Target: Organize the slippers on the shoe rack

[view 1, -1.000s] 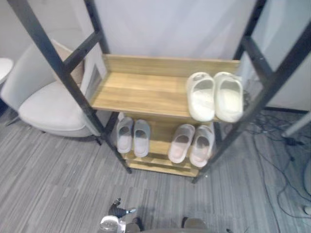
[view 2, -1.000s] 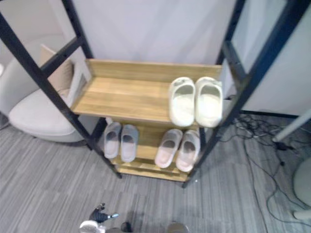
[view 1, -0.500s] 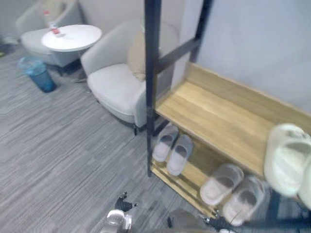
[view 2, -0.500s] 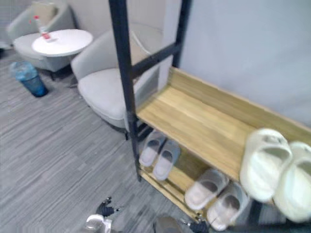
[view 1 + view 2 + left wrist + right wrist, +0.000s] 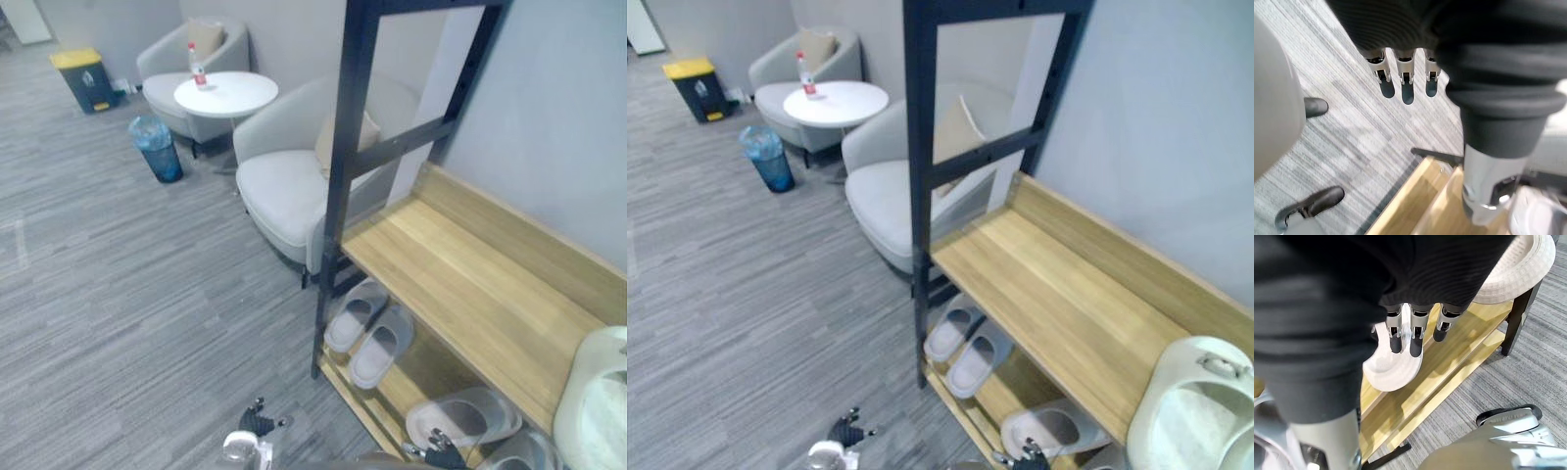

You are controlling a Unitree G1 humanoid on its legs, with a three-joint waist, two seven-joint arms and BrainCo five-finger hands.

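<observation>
Left hand (image 5: 1406, 83) first, off its wrist cam: fingers hang straight and slack, a bit apart, wrapped round nothing, with grey carpet (image 5: 1352, 122) under them and a wooden corner of the shoe rack (image 5: 1415, 205) nearby. Right hand (image 5: 1417, 335) on its own wrist cam, same deal: fingers loose and straight, hanging in front of a pale pink slipper (image 5: 1396, 369) that lies on the rack's lower shelf (image 5: 1459, 350). Can't tell if the tips touch it. A cream slipper (image 5: 1518, 269) sticks out over the edge of the upper shelf (image 5: 460, 274) above.

Head camera now: the rack's black frame (image 5: 348, 166) stands at the right, and the upper shelf is bare wood up to that cream slipper at its far right end. On the lower shelf a grey pair (image 5: 382, 348) sits side by side at the left end, with the pink pair (image 5: 460, 419) to the right of it. Left of the rack: a white armchair (image 5: 284, 191) with a tan cushion (image 5: 343, 142), a round white table (image 5: 230, 95) with a bottle (image 5: 196, 67) on it, and a blue bin (image 5: 157, 149).
</observation>
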